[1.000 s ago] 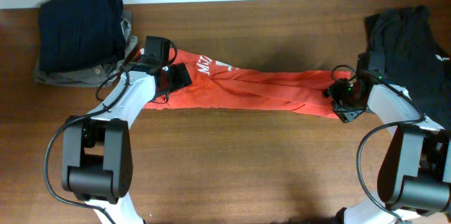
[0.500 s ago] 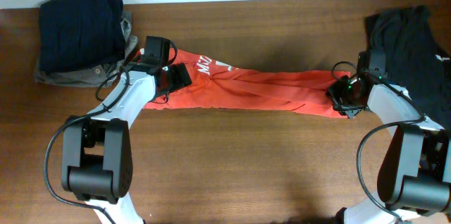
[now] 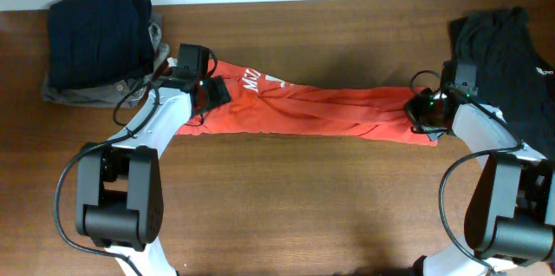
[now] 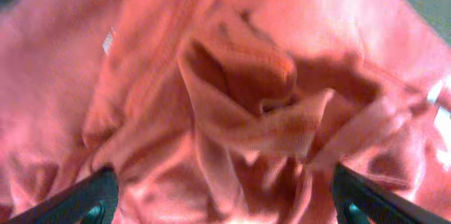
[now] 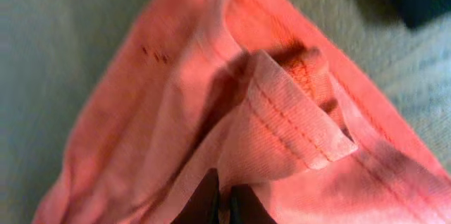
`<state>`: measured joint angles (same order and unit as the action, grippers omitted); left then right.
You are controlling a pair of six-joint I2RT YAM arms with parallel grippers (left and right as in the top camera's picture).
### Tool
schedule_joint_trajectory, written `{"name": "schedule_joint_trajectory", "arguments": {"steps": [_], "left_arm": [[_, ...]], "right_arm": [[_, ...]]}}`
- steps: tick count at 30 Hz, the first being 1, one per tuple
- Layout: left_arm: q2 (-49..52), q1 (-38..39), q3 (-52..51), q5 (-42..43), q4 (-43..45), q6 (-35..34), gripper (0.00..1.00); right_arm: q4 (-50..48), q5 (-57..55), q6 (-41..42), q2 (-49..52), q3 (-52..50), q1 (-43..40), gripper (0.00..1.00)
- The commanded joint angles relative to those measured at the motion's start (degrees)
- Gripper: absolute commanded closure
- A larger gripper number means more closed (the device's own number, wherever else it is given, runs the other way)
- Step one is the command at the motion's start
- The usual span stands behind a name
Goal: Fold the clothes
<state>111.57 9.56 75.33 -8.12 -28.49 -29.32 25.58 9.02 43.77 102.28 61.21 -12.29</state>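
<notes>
Left arm [image 3: 160, 120] reaches forward from its base, elbow bent, wrist angled in over the left end of the orange-red T-shirt [image 3: 312, 111]. The left jaws stand wide apart, tips down on either side of a bunched ridge of cloth, not closed on it. Right arm [image 3: 473, 124] bends in toward the shirt's right end. There the right jaws are together, clamped on a folded bit of stitched hem. The shirt lies pulled into a long wrinkled strip across the worktop [image 3: 303, 207] between both arms, white lettering up near my left wrist. A folded dark pile [image 3: 95, 37] sits back left. A black garment [image 3: 503, 50] lies back right, just beside the right arm.
</notes>
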Motion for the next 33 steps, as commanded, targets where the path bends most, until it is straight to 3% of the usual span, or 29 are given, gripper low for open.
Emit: {"name": "schedule_joint_trajectory", "arguments": {"steps": [1,10,12,14,18,22,27,33], "left_arm": [[0.98,-0.26,0.76,-5.29,2.49,0.74,0.04],[1.75,-0.92,0.76,-5.46,8.39,3.52,0.04],[2.03,-1.14,0.76,-5.46,8.81,4.24,0.04],[2.12,-1.40,0.79,-5.55,8.98,4.63,0.03],[2.12,-1.62,0.79,-6.36,9.81,4.63,0.03],[2.10,-1.86,0.81,-6.34,9.86,7.34,0.01],[0.26,-1.86,1.66,-6.29,9.16,12.26,0.01],[-8.13,-1.84,2.99,-6.16,9.40,13.73,0.01]], "right_arm": [[-2.36,-2.23,0.22,0.22,-0.15,-0.17,0.91],[-7.19,-4.98,0.17,0.44,-0.15,-0.15,0.91],[-7.67,-5.51,-0.50,0.63,-0.15,-0.17,0.78],[-8.57,-5.53,-2.10,0.92,-0.15,-0.15,0.54],[-9.81,-7.69,-5.25,1.95,-0.13,-0.15,0.54],[-9.84,-11.93,-13.73,2.21,0.02,-0.17,0.39],[-0.72,-14.23,-17.64,1.53,6.69,-1.38,0.25],[18.56,-12.57,-18.32,0.39,26.91,-3.69,0.23]]}}
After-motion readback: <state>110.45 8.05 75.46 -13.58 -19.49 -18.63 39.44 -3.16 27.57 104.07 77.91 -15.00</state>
